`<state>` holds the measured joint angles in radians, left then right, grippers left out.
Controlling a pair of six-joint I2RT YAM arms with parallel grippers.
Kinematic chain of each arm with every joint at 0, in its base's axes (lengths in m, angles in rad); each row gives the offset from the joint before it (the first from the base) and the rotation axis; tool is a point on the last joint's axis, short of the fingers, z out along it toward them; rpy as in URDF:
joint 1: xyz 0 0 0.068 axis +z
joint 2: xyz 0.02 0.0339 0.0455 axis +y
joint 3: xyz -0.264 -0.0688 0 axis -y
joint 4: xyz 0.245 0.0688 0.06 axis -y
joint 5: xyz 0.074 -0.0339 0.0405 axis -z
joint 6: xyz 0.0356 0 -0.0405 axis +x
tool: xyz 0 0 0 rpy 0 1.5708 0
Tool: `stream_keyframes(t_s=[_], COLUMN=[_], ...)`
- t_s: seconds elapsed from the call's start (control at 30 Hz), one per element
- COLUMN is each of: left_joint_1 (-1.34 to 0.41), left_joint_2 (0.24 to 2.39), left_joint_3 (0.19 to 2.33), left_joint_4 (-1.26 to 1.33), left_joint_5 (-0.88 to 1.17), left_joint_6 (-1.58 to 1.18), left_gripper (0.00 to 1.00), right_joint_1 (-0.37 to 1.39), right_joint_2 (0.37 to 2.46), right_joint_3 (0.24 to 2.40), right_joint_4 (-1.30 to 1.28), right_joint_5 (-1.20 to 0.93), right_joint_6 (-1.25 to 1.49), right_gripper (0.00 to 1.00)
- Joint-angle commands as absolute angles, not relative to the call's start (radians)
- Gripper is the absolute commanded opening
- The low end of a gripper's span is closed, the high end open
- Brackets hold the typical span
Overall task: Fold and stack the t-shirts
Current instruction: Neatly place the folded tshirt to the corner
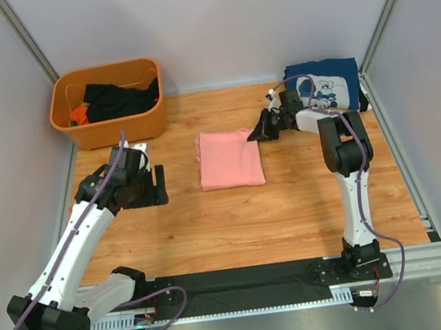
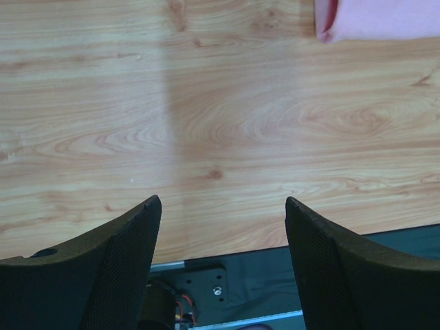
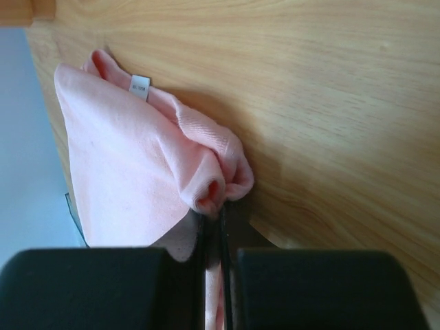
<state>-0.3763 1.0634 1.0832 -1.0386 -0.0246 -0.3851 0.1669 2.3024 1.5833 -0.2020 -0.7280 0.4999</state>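
L gripper [image 2: 221, 206] hangs over the bare wood table [image 2: 206, 124], jaws wide apart, nothing between them. To its R and apart from it, the salmon-pink t-shirt [image 1: 229, 158] lies folded mid-table. R gripper [image 3: 221, 213] is pinched tight on a bunched fold at that shirt's far R corner, w/ a white label [image 3: 139, 84] showing nearby. The navy printed t-shirt [image 1: 324, 85] lies folded at far R. Far L, the orange tub [image 1: 93, 132] has dark cloth [image 1: 117, 100] inside.

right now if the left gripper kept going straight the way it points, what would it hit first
Probably the bare wooden table: the left gripper, open, tilts down at the wood. The pink t-shirt lies off to one side, outside that line.
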Motion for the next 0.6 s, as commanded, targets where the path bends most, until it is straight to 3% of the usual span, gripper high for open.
stream_keyframes(t_s=[0.0,0.27,0.57], left_joint_1=[-0.368,-0.367,-0.367], left_joint_2=[1.017,0.865,0.749], left_joint_3=[1.057,0.976,0.927], left_joint_4=[-1.026,-0.963,-0.911], left_joint_5=[-0.083,-0.149,-0.172], left_joint_6=[-0.341,-0.351,-0.362], left_gripper=[0.79,0.79,0.79], right_joint_1=[0.181,0.164,0.133], right_joint_2=[2.272,2.011,1.892], right_joint_3=[1.543,1.537,1.634], right_joint_4=[-0.172,-0.284,-0.469], right_joint_5=[-0.773,-0.723,-0.552], right_joint_6=[0.457,0.382,0.258], right_gripper=[0.0,0.0,0.0])
